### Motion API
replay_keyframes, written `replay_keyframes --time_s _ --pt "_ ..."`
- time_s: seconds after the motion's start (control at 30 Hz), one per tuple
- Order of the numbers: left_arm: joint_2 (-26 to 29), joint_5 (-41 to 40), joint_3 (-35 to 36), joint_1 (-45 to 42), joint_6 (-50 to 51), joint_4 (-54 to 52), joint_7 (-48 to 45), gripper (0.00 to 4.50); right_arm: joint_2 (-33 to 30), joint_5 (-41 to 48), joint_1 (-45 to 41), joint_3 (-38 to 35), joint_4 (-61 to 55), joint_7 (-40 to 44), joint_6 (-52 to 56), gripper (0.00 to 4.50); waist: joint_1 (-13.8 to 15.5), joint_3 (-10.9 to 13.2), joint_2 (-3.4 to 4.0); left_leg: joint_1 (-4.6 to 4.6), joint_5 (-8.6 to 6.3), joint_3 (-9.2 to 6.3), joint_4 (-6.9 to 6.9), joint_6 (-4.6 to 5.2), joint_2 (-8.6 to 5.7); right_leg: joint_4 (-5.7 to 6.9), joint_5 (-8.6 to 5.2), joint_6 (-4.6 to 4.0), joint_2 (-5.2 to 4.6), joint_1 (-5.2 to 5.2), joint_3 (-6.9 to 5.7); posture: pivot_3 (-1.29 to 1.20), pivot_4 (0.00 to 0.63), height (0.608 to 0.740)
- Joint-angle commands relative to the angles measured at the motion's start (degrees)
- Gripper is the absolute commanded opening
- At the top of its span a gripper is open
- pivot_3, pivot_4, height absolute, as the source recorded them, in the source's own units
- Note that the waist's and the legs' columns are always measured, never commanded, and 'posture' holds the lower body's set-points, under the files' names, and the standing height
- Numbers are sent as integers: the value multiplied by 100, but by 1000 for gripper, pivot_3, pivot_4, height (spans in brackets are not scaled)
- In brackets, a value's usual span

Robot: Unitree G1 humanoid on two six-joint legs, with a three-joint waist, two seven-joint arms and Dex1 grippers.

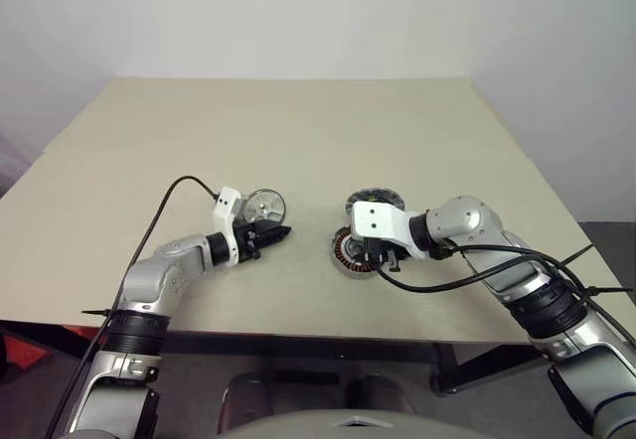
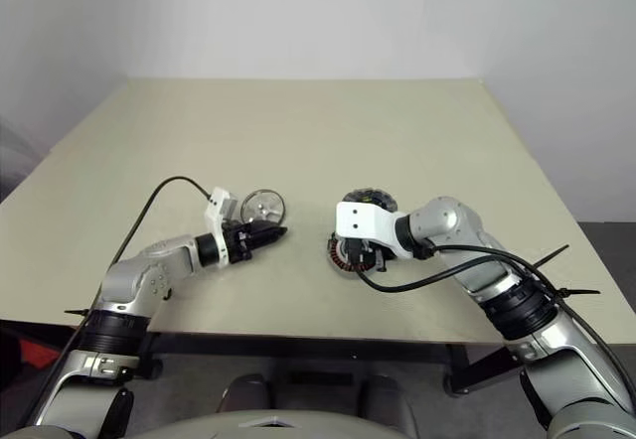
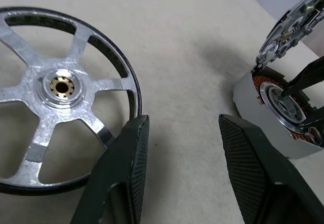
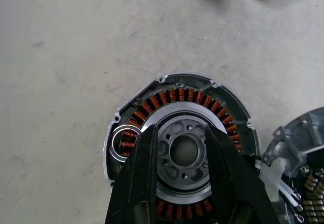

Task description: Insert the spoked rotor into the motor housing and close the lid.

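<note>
Table (image 1: 298,131): tan, bears all parts.
Motor housing (image 4: 177,148): flat, windings up, bore exposed to receive the wheel; my right gripper (image 4: 179,148) hangs over its hub, jaws narrowly parted, holding nothing.
Lid (image 1: 376,201): just behind the housing, apparently parked aside.
Spoked rotor (image 3: 55,89): flat, beside my left gripper (image 3: 185,148), jaws half-open, empty, likely poised for pickup.

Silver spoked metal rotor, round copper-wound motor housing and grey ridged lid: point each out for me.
Silver spoked metal rotor (image 3: 62,87), left wrist view, on its central hub.
Round copper-wound motor housing (image 4: 174,96), right wrist view, on its copper windings.
Grey ridged lid (image 1: 375,198), left eye view, on its visible rim.
</note>
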Motion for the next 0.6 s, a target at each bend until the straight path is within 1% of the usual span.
replay_keyframes --time_s 0.03,0.3,0.6 --pt "-12 4 26 -51 -110 -31 -58 2315 -20 73 -116 -238 -245 -87 87 1585 0 0 0 0 0 0 0 0 0 0 0 0 0 0 0 0 0 740" --pt "-10 8 52 -33 -110 -33 -74 2315 35 192 -206 -211 -211 -37 166 1585 -4 0 0 1 0 0 0 0 0 1 0 0 0 0 0 0 0 740" --pt "7 10 66 12 -117 -28 -79 2315 1 341 -6 -129 -696 48 428 1585 -2 0 0 0 0 0 -1 0 0 0 0 0 0 0 0 0 0 740"
